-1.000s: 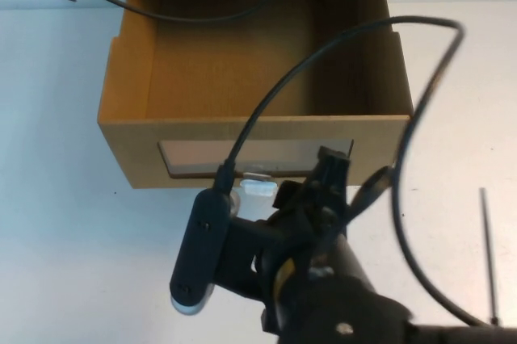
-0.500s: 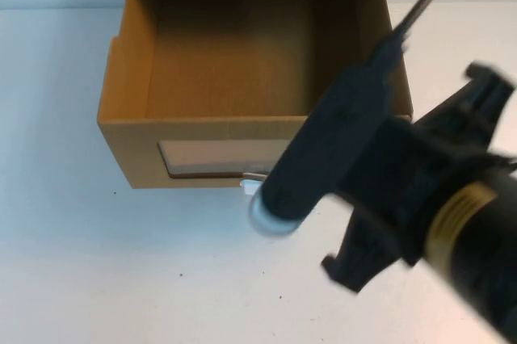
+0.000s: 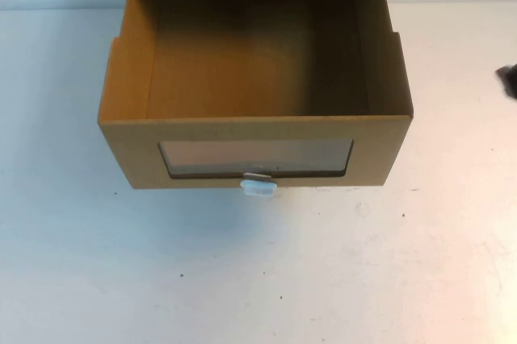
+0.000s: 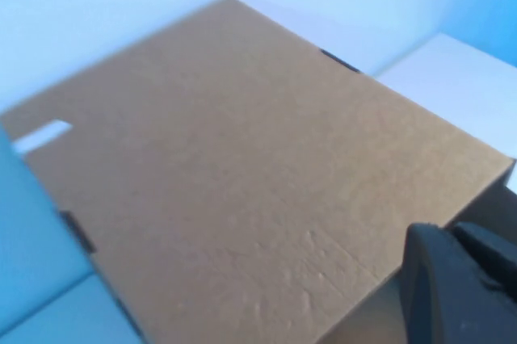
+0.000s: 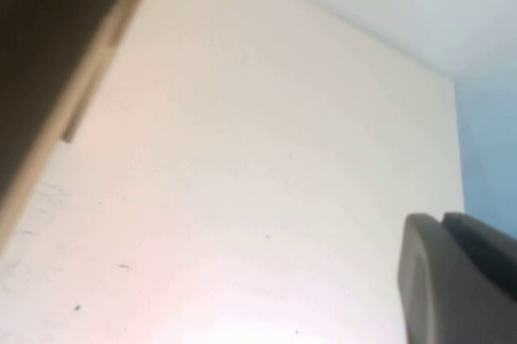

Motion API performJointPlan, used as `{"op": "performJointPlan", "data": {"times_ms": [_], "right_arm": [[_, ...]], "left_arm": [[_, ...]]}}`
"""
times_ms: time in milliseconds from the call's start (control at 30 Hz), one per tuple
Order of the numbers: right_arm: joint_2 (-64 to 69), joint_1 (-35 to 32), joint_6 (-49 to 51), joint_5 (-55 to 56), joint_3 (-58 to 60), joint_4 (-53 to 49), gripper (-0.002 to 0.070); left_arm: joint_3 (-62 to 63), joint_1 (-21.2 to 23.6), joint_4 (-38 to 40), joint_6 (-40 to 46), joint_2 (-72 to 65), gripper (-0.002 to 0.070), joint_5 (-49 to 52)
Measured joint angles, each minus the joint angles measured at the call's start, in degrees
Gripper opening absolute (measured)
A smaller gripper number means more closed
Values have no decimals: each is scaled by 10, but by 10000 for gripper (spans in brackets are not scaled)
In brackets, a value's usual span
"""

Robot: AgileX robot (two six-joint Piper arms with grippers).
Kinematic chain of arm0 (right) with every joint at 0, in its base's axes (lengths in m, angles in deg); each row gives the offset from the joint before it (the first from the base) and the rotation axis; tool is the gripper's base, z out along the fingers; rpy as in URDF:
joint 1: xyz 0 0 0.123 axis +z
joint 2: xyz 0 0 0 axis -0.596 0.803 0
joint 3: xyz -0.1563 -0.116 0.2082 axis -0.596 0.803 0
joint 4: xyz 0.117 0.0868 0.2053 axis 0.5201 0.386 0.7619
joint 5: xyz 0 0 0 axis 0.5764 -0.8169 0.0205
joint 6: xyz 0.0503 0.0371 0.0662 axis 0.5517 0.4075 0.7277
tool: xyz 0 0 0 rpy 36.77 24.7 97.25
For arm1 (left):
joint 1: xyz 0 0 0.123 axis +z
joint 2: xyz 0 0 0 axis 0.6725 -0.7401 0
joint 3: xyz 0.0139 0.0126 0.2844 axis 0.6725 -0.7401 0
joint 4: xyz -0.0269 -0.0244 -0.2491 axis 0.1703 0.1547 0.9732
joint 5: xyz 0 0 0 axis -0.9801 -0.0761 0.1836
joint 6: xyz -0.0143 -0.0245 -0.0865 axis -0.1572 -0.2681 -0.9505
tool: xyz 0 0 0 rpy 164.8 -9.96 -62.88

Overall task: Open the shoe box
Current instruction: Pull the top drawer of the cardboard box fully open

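High view — the shoe box (image 3: pixel 258 130) sits at the far middle of the white table (image 3: pixel 258 279). Its brown cardboard drawer (image 3: pixel 129 77) stands out toward the robot with its inside open to view. The front wall carries a wide clear window (image 3: pixel 254 157). A pale blue pull tab (image 3: pixel 258 186) hangs at the middle of the front wall's lower edge. Neither gripper shows clearly here. A dark sliver (image 3: pixel 509 81) at the right edge, level with the box's right wall and well apart from it, is too small to identify.

Left wrist view — the box's flat brown top panel (image 4: pixel 242 174) fills most of the frame, with a small pale slot (image 4: pixel 44 136) near one edge. The dark body of the left gripper (image 4: pixel 456 287) shows close above a corner of that panel. Whether it is open or closed cannot be told, nor whether it touches the cardboard.

Right wrist view — bare table, with one brown edge of the box (image 5: pixel 73 94) running along the side. The right gripper (image 5: pixel 460 279) hangs above the tabletop, apart from the box. It is fully closed, and nothing is seen in its grip.
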Motion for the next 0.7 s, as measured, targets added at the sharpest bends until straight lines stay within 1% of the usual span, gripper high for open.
{"op": "performJointPlan", "data": {"times_ms": [200,300,367,467,567,700], "right_arm": [[-5,-186,-86,92,1,138,-13],[-11,-254,-139,124,2,220,-13],[-14,-288,-174,142,3,270,-13],[-19,-323,-228,170,15,341,-13],[-21,-337,-260,181,25,392,-13],[-23,-339,-278,192,38,422,-13]], "left_arm": [[0,0,-33,-23,61,-5,1],[1,0,-67,-40,91,-5,2],[1,0,-88,-48,109,-5,2],[-21,0,-111,-55,142,-5,2],[-77,0,-134,-56,179,-5,2],[-207,0,-147,-59,246,-5,-14]]}}
